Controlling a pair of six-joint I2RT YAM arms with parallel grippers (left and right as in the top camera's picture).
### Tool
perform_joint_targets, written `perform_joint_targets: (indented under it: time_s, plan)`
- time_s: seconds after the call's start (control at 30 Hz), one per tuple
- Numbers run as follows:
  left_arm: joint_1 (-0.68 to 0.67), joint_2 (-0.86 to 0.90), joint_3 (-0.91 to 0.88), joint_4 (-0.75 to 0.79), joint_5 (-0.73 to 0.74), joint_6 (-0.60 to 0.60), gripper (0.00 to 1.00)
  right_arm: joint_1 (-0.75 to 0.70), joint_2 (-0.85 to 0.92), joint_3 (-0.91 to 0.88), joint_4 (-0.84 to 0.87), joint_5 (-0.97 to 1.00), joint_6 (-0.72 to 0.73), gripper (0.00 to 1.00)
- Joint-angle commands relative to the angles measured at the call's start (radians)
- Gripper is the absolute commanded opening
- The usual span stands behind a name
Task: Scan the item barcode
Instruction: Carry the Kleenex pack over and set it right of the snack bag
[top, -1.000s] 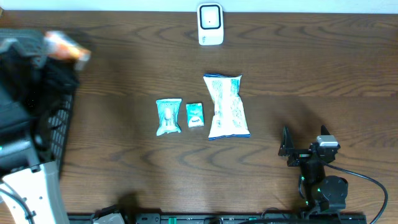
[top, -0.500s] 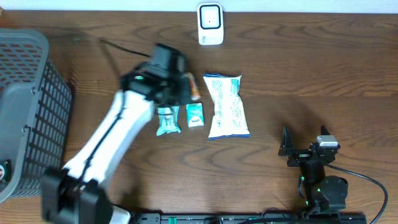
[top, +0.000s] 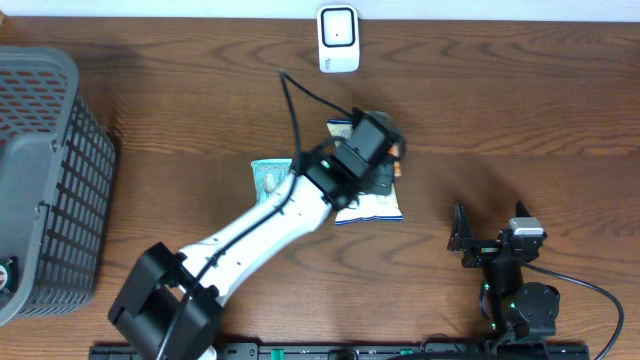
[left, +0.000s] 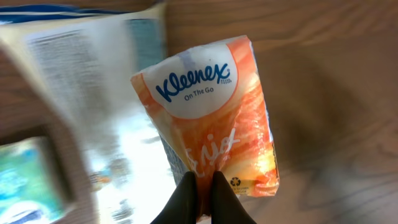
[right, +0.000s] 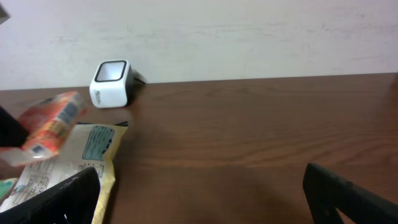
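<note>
My L gripper (left: 200, 182) is pinched shut on the bottom edge of the Kleenex pack (left: 211, 118). It's an orange/white tissue pack w/ the "On The Go" logo facing my wrist cam, top end pointing away from my fingers and leaning slightly. Can't tell which face carries the barcode.

Everything below is placed vs. the scanner (top: 338, 38), the small white box at the far edge of the table (top: 520, 100):
- Kleenex pack: held up off the table, on the near side of the scanner and a bit to its R, well apart from it. It's over the upper R part of the snack bag (top: 372, 207).
- Snack bag: lies flat, straight toward me from the scanner. My L arm crosses over its middle.
- Teal pouch (top: 268, 175): near side of the scanner and to its L, partly under my L arm.
- Basket (top: 50, 150): far L of the scanner, at the table's L end.
- R gripper (top: 489, 228): jaws spread wide, empty, low by the near edge, well to the near-R of the scanner. R wrist cam sees the scanner upper L, w/ the orange pack lower and further L.
</note>
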Motion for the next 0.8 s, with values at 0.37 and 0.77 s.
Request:
perform_joint_targets:
  time_s: [0.37,0.77]
  plan:
    - [-0.084,0.182,0.004,0.146,-0.082,-0.084,0.07,0.01,-0.002,-0.002,-0.004,-0.001,-0.012,0.99]
    - [-0.121,0.209,0.005,0.205,-0.093,-0.038,0.48,0.01,-0.002,-0.002,-0.004,-0.001,-0.012,0.99]
